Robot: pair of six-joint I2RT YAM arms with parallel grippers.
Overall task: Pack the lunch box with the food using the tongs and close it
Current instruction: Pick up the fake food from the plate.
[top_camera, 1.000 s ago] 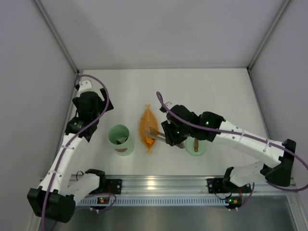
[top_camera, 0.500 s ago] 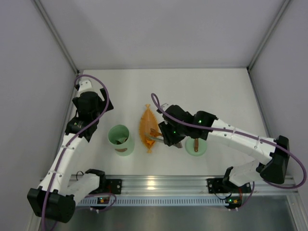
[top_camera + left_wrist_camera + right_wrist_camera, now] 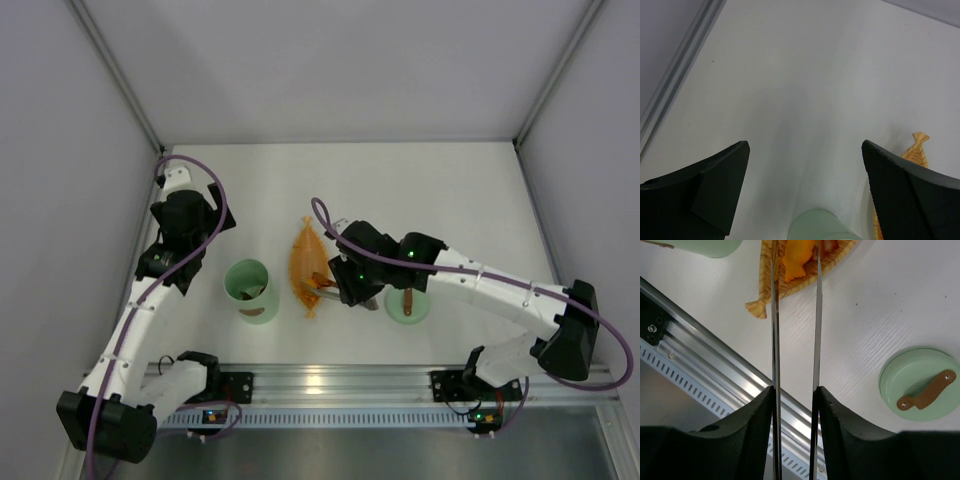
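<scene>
My right claw (image 3: 794,395) pinches the tongs (image 3: 817,315) by both arms, partly squeezed, so that their tips straddle an orange piece of food (image 3: 792,262) on the leaf dish (image 3: 767,292). I can't quite tell whether they already bite it. The lunch box (image 3: 247,286) stands open just left of the dish, handy for the drop. Its lid (image 3: 919,390) lies aside on the right. My left claw (image 3: 805,150) hangs spread and empty near the box.

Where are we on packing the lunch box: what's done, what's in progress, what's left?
Done: the right gripper holds the tongs. In hand: their tips straddle an orange chunk on the orange dish. Left: carrying the food to the lunch box, which stands open, then fitting the lid, which lies on the table.
</scene>
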